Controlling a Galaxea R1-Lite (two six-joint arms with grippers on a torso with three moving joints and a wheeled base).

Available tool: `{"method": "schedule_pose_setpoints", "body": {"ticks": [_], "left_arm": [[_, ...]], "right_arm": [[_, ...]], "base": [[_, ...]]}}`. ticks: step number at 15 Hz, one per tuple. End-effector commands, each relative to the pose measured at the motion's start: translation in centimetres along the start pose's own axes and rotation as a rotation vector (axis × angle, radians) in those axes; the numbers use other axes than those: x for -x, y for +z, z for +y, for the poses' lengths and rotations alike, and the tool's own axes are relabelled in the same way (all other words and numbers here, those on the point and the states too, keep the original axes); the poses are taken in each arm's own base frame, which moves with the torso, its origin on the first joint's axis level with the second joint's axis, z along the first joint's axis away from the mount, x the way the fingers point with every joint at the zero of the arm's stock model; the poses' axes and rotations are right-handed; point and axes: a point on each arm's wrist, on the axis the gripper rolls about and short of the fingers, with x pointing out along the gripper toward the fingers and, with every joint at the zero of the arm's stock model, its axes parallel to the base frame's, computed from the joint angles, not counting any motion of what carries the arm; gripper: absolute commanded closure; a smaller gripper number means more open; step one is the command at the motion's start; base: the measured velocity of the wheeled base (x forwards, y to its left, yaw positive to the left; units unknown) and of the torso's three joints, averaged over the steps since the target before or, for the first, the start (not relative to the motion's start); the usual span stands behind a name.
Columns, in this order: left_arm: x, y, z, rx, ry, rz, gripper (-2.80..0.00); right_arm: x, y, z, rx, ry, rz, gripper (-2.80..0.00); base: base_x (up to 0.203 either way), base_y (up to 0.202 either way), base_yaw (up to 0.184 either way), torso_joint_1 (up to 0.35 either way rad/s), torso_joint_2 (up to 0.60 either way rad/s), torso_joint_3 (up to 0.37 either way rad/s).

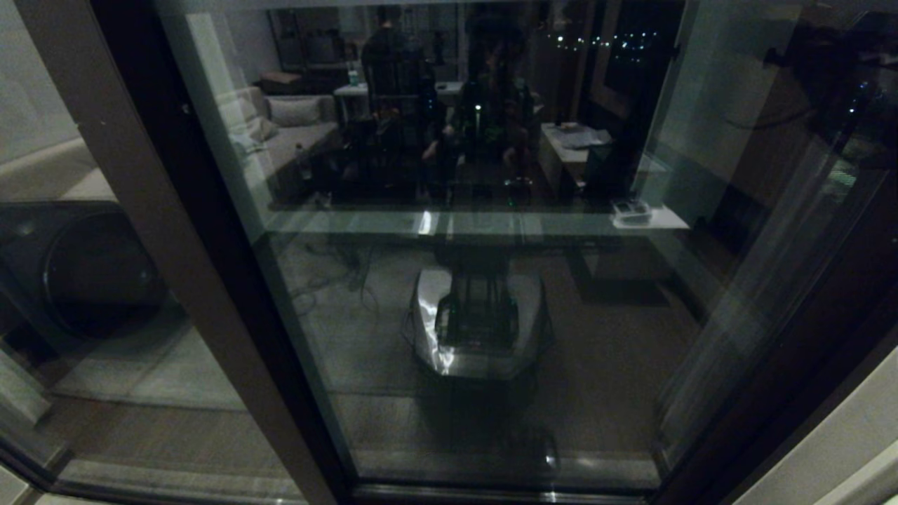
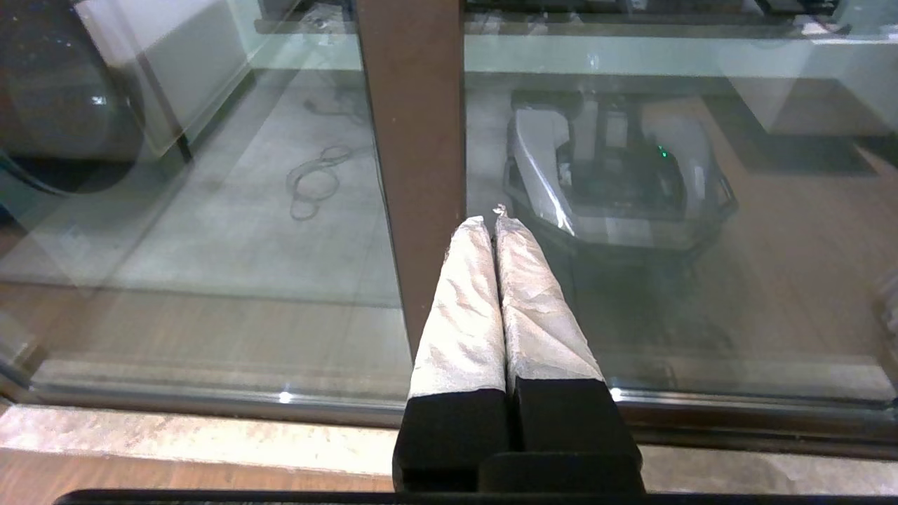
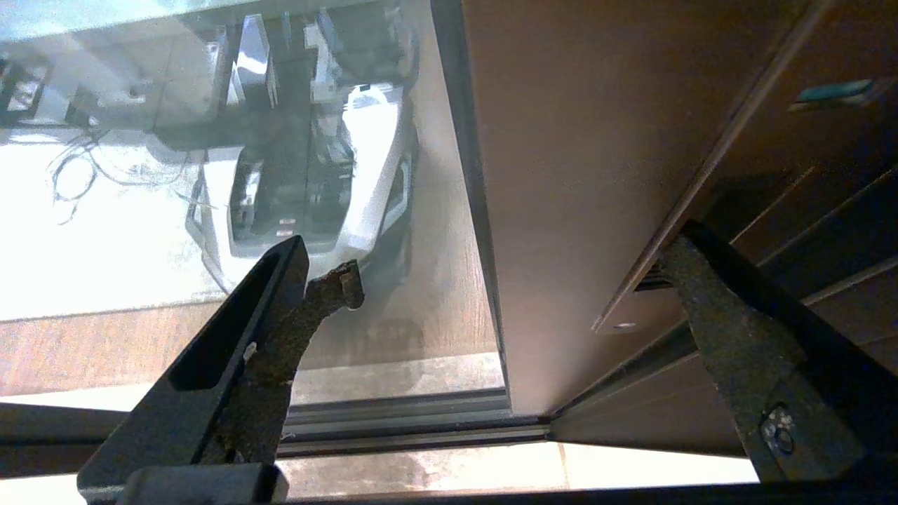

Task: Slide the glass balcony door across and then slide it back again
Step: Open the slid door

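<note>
Glass balcony door [image 1: 449, 294] fills your head view, its brown stile [image 3: 561, 175] sitting between the spread fingers of your right gripper [image 3: 505, 280], which aren't clamping anything. From here I can't tell if the slide across has happened yet; nothing looks grabbed, so I'd guess most of the job's left. Left gripper [image 2: 491, 221] is clenched on nothing, hanging by the other post [image 2: 414, 140].

The left gripper [image 2: 495, 221] points nearly level, its two padded, pale-wrapped fingers [image 2: 463, 308] pressed flat together along their whole length. The right gripper [image 3: 505, 270] has its jaws spread wide, one dark finger [image 3: 273, 330] well apart from the other, whose tip seems to be partly hidden. Neither arm shows in the head view.
</note>
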Motion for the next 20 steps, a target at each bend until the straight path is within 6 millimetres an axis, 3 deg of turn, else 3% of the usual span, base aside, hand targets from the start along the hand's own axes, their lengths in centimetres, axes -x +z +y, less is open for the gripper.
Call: {"method": "schedule_pose_setpoints", "body": {"ticks": [1, 20], "left_arm": [[0.0, 0.0, 0.0, 0.000, 0.002, 0.002, 0.00], [0.0, 0.0, 0.0, 0.000, 0.001, 0.002, 0.00]], "right_arm": [[0.2, 0.0, 0.2, 0.002, 0.010, 0.000, -2.80], [0.3, -0.2, 1.5, 0.009, 0.043, 0.011, -2.80]], "base": [[0.000, 0.000, 0.000, 0.000, 0.00, 0.000], [0.000, 0.000, 0.000, 0.000, 0.00, 0.000]]}}
